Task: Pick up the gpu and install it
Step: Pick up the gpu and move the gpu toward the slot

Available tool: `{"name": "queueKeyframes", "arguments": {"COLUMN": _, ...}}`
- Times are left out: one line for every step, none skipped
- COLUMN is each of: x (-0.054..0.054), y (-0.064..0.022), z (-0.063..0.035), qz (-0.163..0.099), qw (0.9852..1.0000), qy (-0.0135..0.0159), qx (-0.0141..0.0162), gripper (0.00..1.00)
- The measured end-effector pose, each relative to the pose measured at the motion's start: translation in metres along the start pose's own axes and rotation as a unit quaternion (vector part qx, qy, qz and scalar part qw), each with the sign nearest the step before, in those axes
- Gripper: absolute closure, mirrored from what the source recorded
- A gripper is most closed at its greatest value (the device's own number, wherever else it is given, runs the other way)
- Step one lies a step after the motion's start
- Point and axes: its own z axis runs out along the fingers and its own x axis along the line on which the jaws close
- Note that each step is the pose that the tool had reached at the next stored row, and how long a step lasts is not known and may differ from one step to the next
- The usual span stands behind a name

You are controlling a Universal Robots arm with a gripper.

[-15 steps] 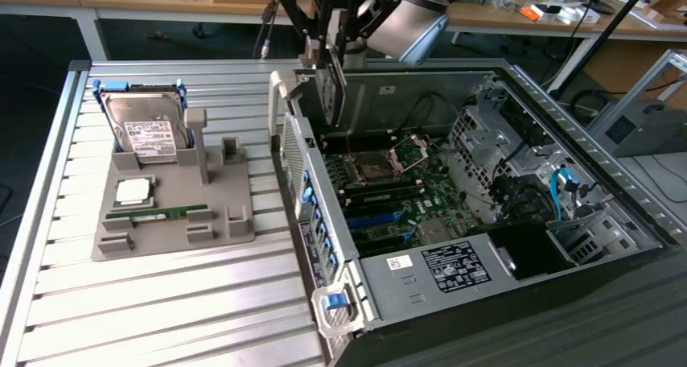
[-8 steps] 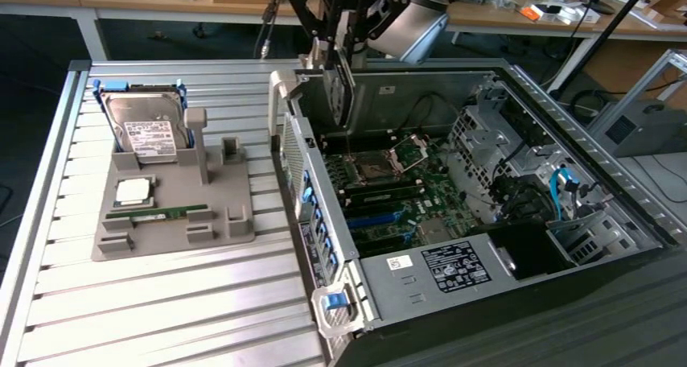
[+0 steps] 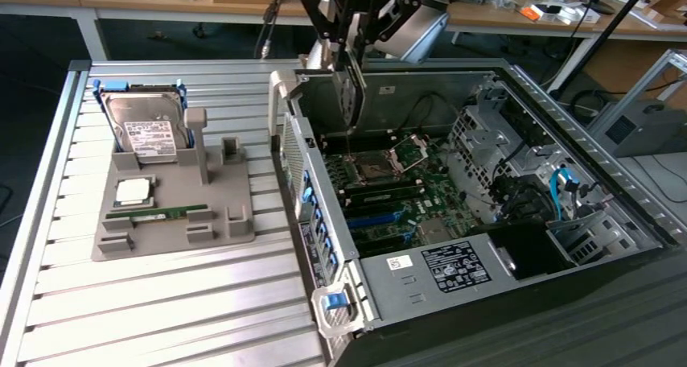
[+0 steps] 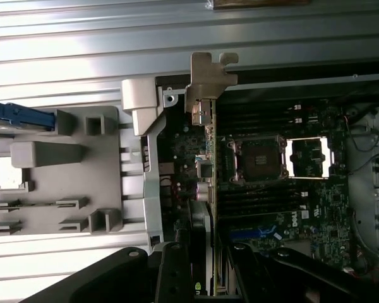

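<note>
The arm comes straight down from above, wrist vertical. The gripper (image 3: 348, 61) points downward, and its black fingers (image 3: 333, 33) are clamped on the top edge of the gpu (image 3: 351, 101), which hangs upright beneath them.

We see the gpu (image 3: 352, 101) dark with a silver bracket, the gripper (image 3: 350, 59) black. The motherboard (image 3: 403, 194) shows green, the tray (image 3: 161, 238) plain grey. We note the hard drive (image 3: 145, 125) silver with a white label, the table (image 3: 161, 319) ribbed silver.
</note>
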Motion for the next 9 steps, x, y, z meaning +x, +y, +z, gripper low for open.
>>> {"name": "queueKeyframes", "arguments": {"x": -0.001, "y": 0.0000, "z": 0.0001, "qz": 0.000, "qw": 1.0000, "qy": 0.0000, "qx": 0.0000, "gripper": 0.73}}
{"name": "queueKeyframes", "arguments": {"x": -0.003, "y": 0.0000, "z": 0.0004, "qz": 0.000, "qw": 1.0000, "qy": 0.0001, "qx": 0.0000, "gripper": 0.73}}
{"name": "queueKeyframes", "arguments": {"x": -0.004, "y": 0.0001, "z": 0.0005, "qz": 0.000, "qw": 1.0000, "qy": 0.0001, "qx": 0.0000, "gripper": 0.73}}
{"name": "queueKeyframes", "arguments": {"x": -0.006, "y": 0.0001, "z": 0.0007, "qz": 0.000, "qw": 1.0000, "qy": 0.0001, "qx": 0.0000, "gripper": 0.73}}
{"name": "queueKeyframes", "arguments": {"x": -0.007, "y": 0.0002, "z": 0.0008, "qz": 0.000, "qw": 1.0000, "qy": 0.0001, "qx": 0.0000, "gripper": 0.73}}
{"name": "queueKeyframes", "arguments": {"x": -0.010, "y": 0.0003, "z": 0.0012, "qz": 0.000, "qw": 1.0000, "qy": 0.0001, "qx": 0.0001, "gripper": 0.73}}
{"name": "queueKeyframes", "arguments": {"x": -0.012, "y": 0.0004, "z": 0.0014, "qz": 0.000, "qw": 1.0000, "qy": 0.0002, "qx": 0.0001, "gripper": 0.73}}
{"name": "queueKeyframes", "arguments": {"x": -0.013, "y": 0.0004, "z": 0.0016, "qz": 0.000, "qw": 1.0000, "qy": 0.0001, "qx": 0.0001, "gripper": 0.73}}
{"name": "queueKeyframes", "arguments": {"x": -0.015, "y": 0.0005, "z": 0.0018, "qz": 0.000, "qw": 1.0000, "qy": 0.0001, "qx": 0.0001, "gripper": 0.73}}
